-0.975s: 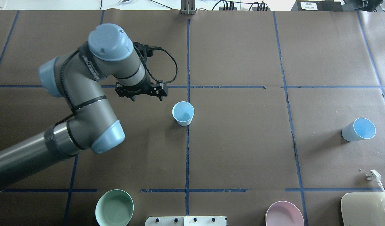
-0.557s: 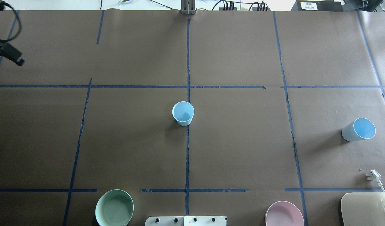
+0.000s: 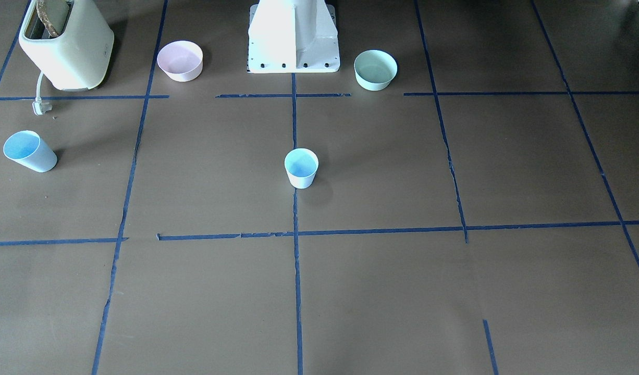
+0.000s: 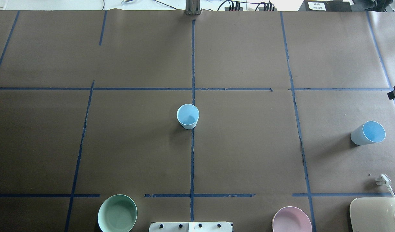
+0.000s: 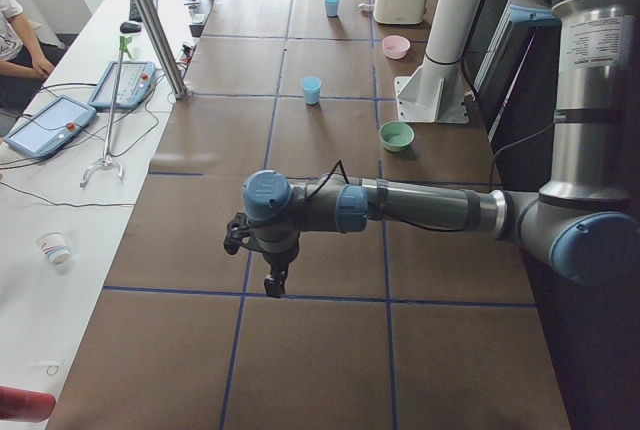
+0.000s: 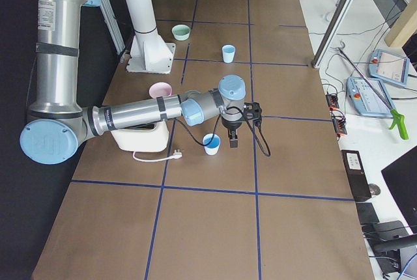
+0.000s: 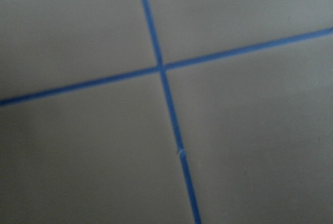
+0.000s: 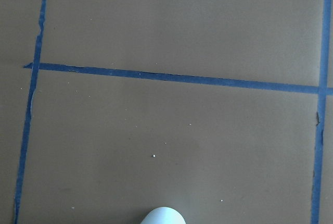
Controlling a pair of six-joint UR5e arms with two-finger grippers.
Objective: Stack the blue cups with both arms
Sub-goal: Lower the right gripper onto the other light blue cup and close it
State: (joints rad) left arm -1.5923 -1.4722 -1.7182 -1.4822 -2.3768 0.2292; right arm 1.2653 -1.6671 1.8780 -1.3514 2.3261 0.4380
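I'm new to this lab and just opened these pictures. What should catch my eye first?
Two blue cups sit well apart on the brown table: the middle cup on the centre tape line, the far cup out on the robot's right near the toaster. The right arm stretches low with its gripper close beside the far cup. A green bowl and a pink bowl sit at the robot's edge.

Brown paper (image 4: 249, 154) crossed by blue tape lines (image 4: 192, 161) lies flat under even light; a white bench (image 5: 25, 320) fills the exterior left view's left edge.
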